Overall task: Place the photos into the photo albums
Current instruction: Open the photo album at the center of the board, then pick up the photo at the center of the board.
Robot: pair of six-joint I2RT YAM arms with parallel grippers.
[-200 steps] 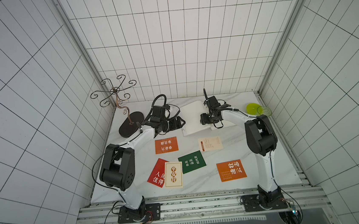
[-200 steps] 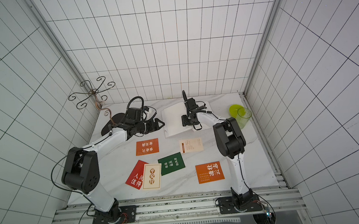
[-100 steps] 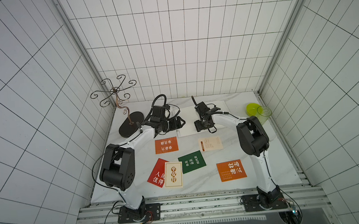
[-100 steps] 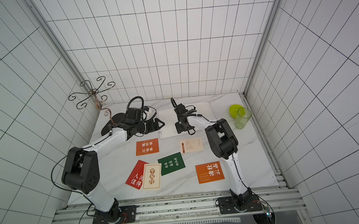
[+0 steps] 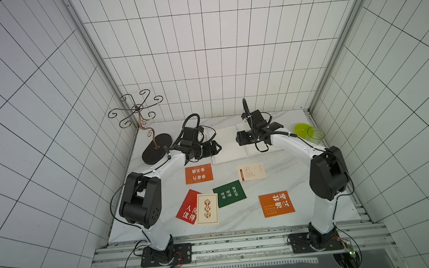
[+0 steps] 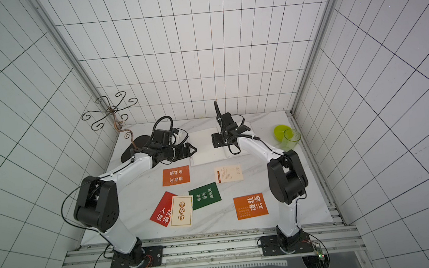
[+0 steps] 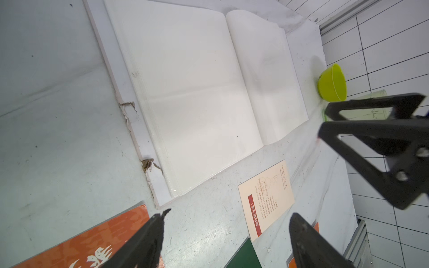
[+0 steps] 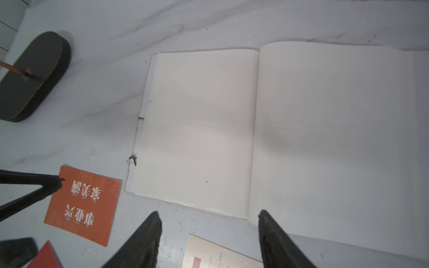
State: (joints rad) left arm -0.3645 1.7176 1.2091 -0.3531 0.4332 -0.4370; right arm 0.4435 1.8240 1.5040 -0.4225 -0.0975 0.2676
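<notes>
Nearest me, six photos lie flat on the table: orange card, cream card overlapping red card, green card, then far orange card and far cream card. They look thin, light and slick, so I'd pinch an edge; the raised cream-on-red edge looks easiest. Left gripper is wide and empty, right gripper parted and empty. Farthest, the photo album lies open, pages glossy and floppy.

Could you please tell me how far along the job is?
Done: thick white album open, pages blank. In hand: nothing; left gripper and right gripper hover by it, jaws open, empty. Left: all six flat cards lie outside it: far orange card, near orange card, lettered cream card, framed cream card, red card, dark green card.
</notes>
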